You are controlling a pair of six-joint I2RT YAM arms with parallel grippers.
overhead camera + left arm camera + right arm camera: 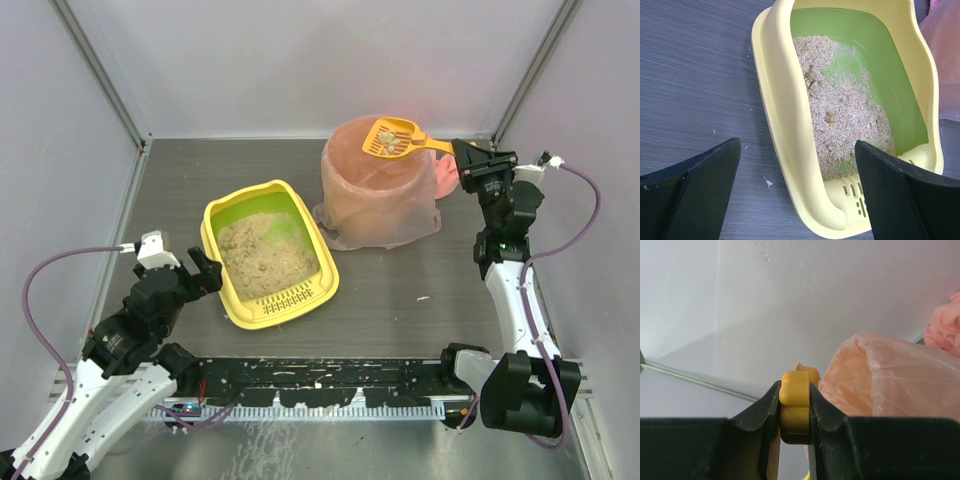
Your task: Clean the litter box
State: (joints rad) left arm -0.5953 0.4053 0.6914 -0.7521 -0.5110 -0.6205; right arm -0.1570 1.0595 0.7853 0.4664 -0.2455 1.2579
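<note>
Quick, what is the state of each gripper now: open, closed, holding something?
Left gripper: open, holding nothing.
Right gripper: closed on the handle of the small orange slotted plastic scoop.

The litter box (289, 300) lies on the surface (400, 290) left of centre, with litter (262, 255) in it and its slotted ledge at the near short end. The left jaws are at its near left side, with nothing between them. The bag-lined bin (380, 200) stands behind and right of the box, near its far right corner. The scoop (392, 138) is over the bin's far rim with clumps in it, its handle running right into the right jaws.
</note>
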